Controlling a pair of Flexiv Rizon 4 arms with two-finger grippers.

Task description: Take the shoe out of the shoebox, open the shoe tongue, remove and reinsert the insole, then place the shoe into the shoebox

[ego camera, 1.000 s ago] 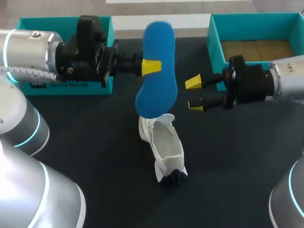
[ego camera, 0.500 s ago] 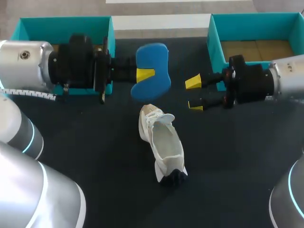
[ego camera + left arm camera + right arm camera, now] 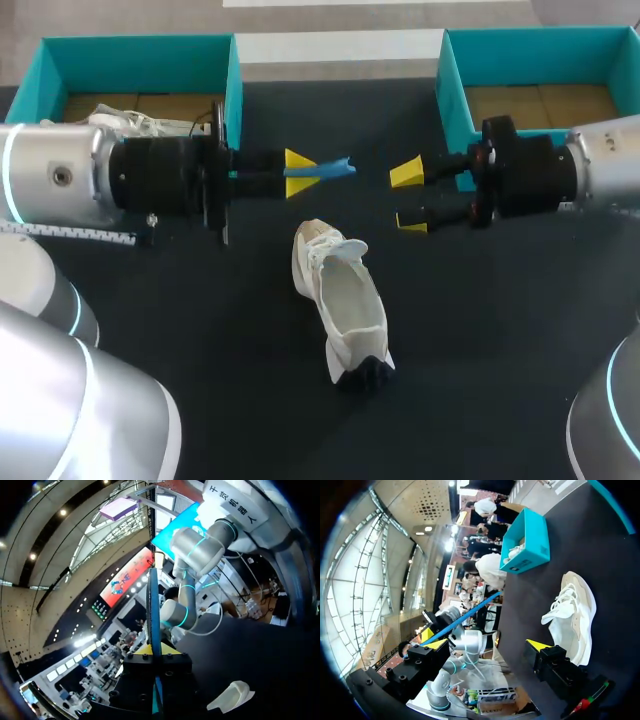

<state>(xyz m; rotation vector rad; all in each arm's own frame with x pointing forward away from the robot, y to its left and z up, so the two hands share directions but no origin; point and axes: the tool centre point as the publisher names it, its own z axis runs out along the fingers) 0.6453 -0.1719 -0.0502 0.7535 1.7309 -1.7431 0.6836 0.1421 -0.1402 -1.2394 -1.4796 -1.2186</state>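
Observation:
A white shoe [image 3: 345, 300] lies on the black table [image 3: 200, 330], heel toward me; it also shows in the wrist views [image 3: 232, 697] [image 3: 572, 615]. My left gripper [image 3: 300, 172] hangs behind the shoe's toe, shut on the blue insole [image 3: 325, 168]. The insole is turned edge-on and looks like a thin blue strip [image 3: 153, 620] [image 3: 470, 612]. In its own view the left gripper [image 3: 153, 651] clamps the strip's near end. My right gripper [image 3: 408, 197] [image 3: 487, 645] faces the insole from the right, open and empty, a short gap from its tip.
A teal shoebox [image 3: 140, 55] at the back left holds another white shoe [image 3: 130, 122]; it appears again [image 3: 527, 547] beyond the shoe. A second teal shoebox [image 3: 450, 90] at the back right shows a bare cardboard floor.
My left arm has rolled its wrist, so the insole went from broad side up to edge-on, and it drew away from the shoe's opening. The right arm and shoe stayed still.

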